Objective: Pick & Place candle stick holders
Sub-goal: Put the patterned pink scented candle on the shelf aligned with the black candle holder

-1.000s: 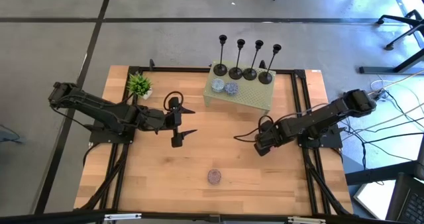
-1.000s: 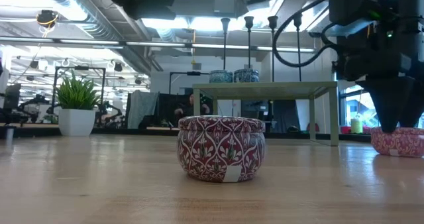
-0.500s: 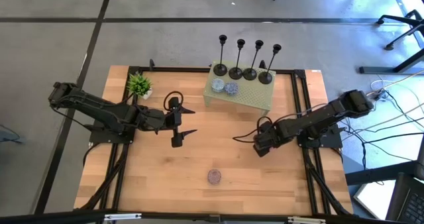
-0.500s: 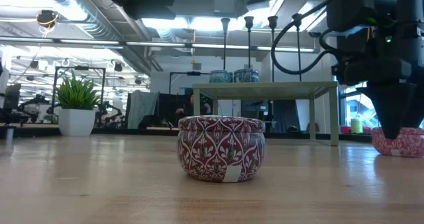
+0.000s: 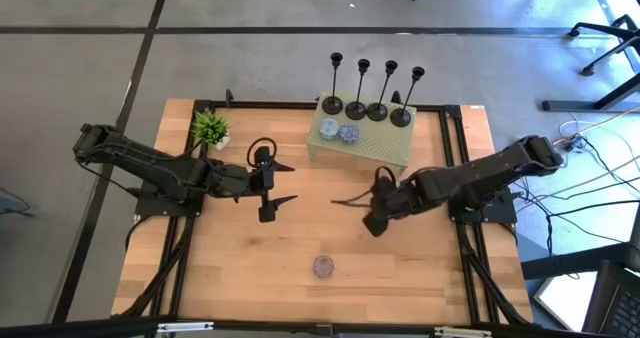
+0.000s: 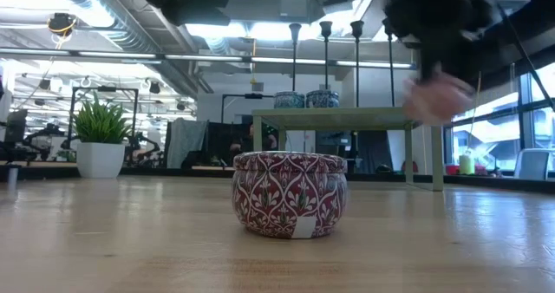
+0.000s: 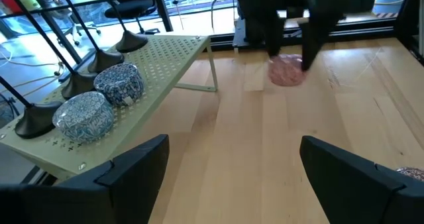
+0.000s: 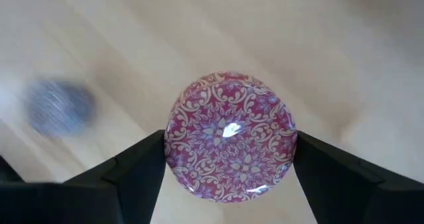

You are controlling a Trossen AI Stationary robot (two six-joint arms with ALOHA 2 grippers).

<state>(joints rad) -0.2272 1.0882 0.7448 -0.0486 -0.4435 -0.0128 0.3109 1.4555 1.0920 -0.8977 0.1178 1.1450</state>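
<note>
Right pincer (image 8: 230, 184) clamps a round red-patterned tin (image 8: 230, 145) above the wooden bench (image 5: 220, 268); left pincer (image 5: 277, 185) gapes idle; four slim black candle stick holders (image 5: 374, 90) remain untouched on the green perforated shelf (image 5: 385, 143).

Pale green perforated stand (image 5: 375, 148) at the table's far edge, beyond both claws; two blue patterned tins (image 5: 338, 131) touching side by side on its top. Small potted plant (image 5: 209, 128) near the far-left corner, beyond the left claw. Red-and-white patterned tin (image 5: 324, 267) on the wooden table (image 5: 230, 278), nearer the front edge than either claw. Pink patterned tin (image 8: 230, 135) sits between the right claw's fingers, off the table.
</note>
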